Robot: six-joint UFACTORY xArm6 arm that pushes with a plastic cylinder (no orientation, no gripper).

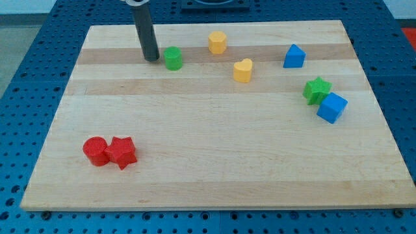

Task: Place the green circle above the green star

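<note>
The rod's tip (151,58) — a bare end, no jaws to open or close — sits just left of the green circle (173,58) near the board's top edge, seemingly starting a long rightward push toward the green star (316,89) by the right edge.

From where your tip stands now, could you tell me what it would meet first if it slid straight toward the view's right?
My tip sits just left of the green circle, so it would likely meet that block first. Beyond it lies the yellow heart, slightly lower, though depth is hard to judge.

Green circle (173,58) upright near view's top, left of centre; green star (316,90) far right, well apart.
</note>
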